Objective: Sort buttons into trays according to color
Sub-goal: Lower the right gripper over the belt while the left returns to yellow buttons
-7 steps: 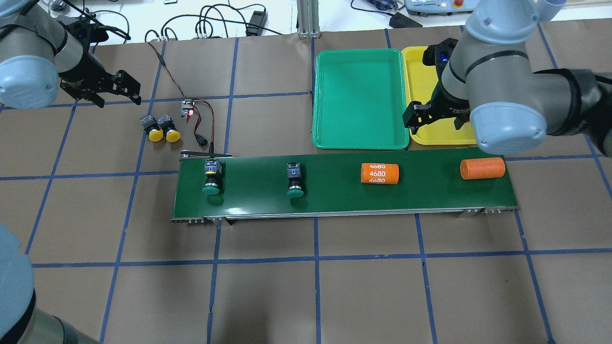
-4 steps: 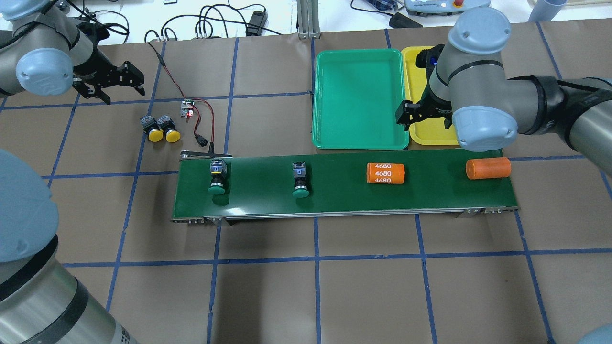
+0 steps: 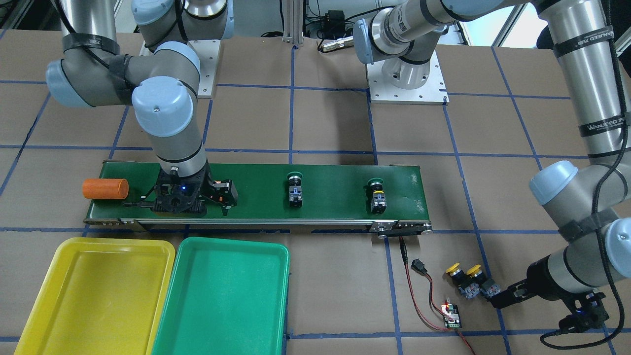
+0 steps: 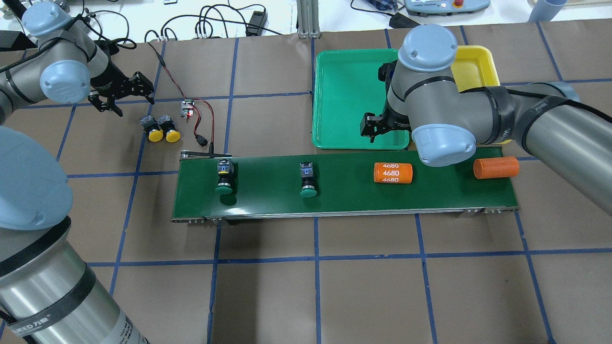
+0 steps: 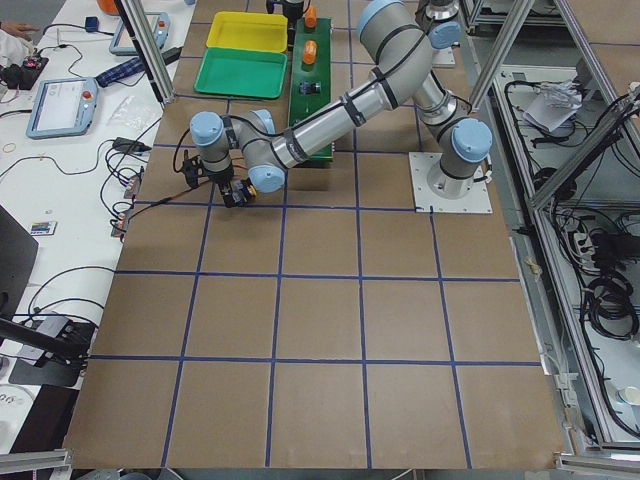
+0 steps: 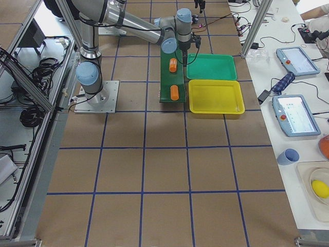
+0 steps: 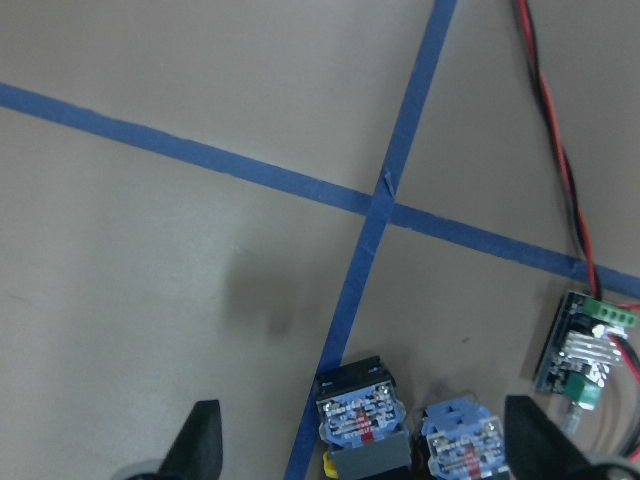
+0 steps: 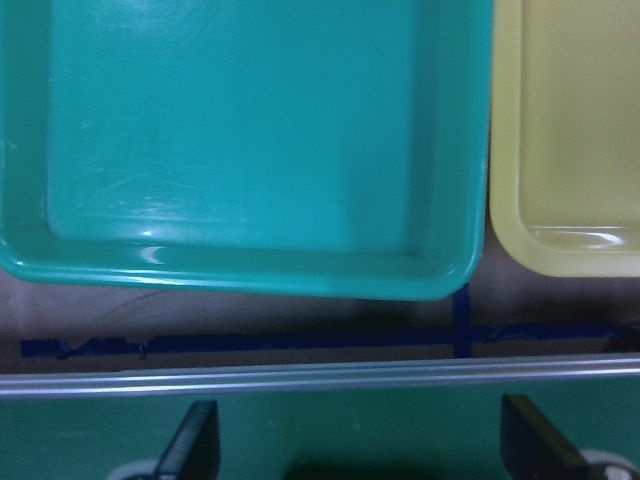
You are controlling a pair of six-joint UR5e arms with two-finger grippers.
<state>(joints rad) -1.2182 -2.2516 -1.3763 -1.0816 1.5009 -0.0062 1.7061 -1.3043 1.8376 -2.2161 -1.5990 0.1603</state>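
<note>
Green buttons [image 4: 224,180], both of 'em, sit apart on the belt [image 4: 344,198], yellow buttons [image 4: 162,130] side by side on the table off its left end, left gripper [image 4: 135,106] spread open just past them, right gripper [image 8: 355,445] spread too over the belt's far edge by the green tray [image 4: 318,95], yellow tray [image 4: 478,62] next door.

Brown paper crossed by blue tape lines [image 4: 315,258] covered the desk [image 4: 363,296]. Aluminium frame posts [image 6: 255,27] stood along its edge. A white side bench [image 6: 314,148] carried two teach pendants [image 6: 293,116], a blue cup [image 6: 288,156] and black cables [image 4: 215,21].
</note>
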